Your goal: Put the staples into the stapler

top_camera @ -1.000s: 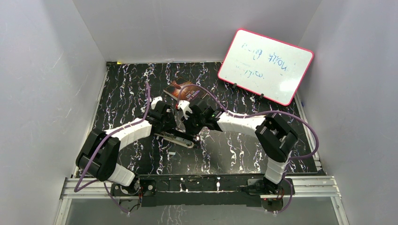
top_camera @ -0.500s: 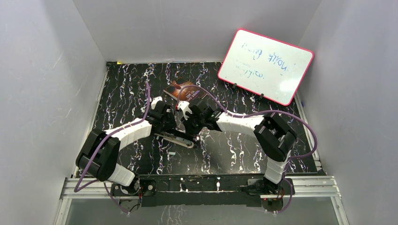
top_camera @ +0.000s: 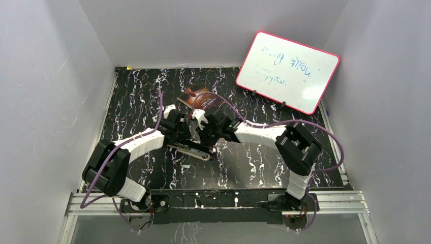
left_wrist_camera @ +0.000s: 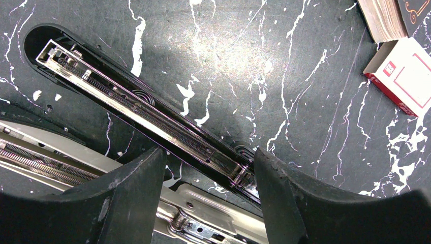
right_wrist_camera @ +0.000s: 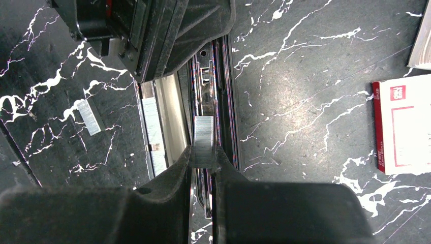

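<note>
**Staples** (right_wrist_camera: 204, 136): one short silver-grey strip, pinched at its near end by the right gripper (right_wrist_camera: 203, 163), whose jaws were narrow on it. The strip lay in line with the stapler's open channel; whether seated or just above could not be told.

**Second strip** (right_wrist_camera: 89, 117): loose on the table, beside the stapler but apart from it.

**Stapler** (left_wrist_camera: 137, 107): black with bright metal rails, opened out on the table (top_camera: 254, 162) between the two arms.

**Left gripper** (left_wrist_camera: 208, 163): jaws wide, one finger on either side of the stapler's black arm. Bare table showed between one finger and the arm; contact at the other could not be told.

**Staple box** (right_wrist_camera: 404, 127): white and red, lying near the stapler but clear of it.

**Book** (top_camera: 201, 97): just beyond the box.

**Whiteboard** (top_camera: 287, 71): red-rimmed, with blue writing, at the far right.
</note>
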`<state>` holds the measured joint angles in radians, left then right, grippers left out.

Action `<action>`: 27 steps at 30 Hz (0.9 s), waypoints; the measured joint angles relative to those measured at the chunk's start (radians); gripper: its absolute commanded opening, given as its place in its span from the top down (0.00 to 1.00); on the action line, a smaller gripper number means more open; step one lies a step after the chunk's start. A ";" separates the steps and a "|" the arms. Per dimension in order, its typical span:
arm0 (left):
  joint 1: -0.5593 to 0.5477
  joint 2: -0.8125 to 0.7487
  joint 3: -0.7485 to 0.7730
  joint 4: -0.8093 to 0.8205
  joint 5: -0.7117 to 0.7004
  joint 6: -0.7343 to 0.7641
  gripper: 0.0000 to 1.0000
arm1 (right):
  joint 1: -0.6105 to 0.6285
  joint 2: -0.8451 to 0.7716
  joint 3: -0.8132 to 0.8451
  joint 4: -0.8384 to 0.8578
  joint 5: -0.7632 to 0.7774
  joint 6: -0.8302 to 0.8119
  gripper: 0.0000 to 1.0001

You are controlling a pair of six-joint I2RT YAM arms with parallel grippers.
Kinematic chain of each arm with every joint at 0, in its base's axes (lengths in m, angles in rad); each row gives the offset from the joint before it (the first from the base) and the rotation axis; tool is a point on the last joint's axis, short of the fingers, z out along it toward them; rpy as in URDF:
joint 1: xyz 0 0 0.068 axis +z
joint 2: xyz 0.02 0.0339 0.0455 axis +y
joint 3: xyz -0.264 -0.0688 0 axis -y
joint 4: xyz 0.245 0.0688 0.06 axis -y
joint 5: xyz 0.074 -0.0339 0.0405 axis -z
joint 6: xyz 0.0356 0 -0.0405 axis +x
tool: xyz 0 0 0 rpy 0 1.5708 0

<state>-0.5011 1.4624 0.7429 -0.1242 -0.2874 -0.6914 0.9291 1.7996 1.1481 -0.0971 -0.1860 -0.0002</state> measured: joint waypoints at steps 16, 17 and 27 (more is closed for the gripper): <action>0.000 0.000 0.000 0.000 0.000 0.000 0.38 | 0.000 -0.002 0.000 0.010 0.008 0.000 1.00; 0.000 0.000 0.000 0.000 0.000 0.000 0.38 | 0.000 -0.002 0.000 0.010 0.008 0.000 1.00; 0.000 0.000 0.000 0.000 0.000 0.002 0.38 | 0.000 -0.002 0.000 0.008 0.008 0.000 1.00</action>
<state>-0.5011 1.4624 0.7429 -0.1242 -0.2874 -0.6899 0.9291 1.7973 1.1481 -0.0895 -0.1783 0.0002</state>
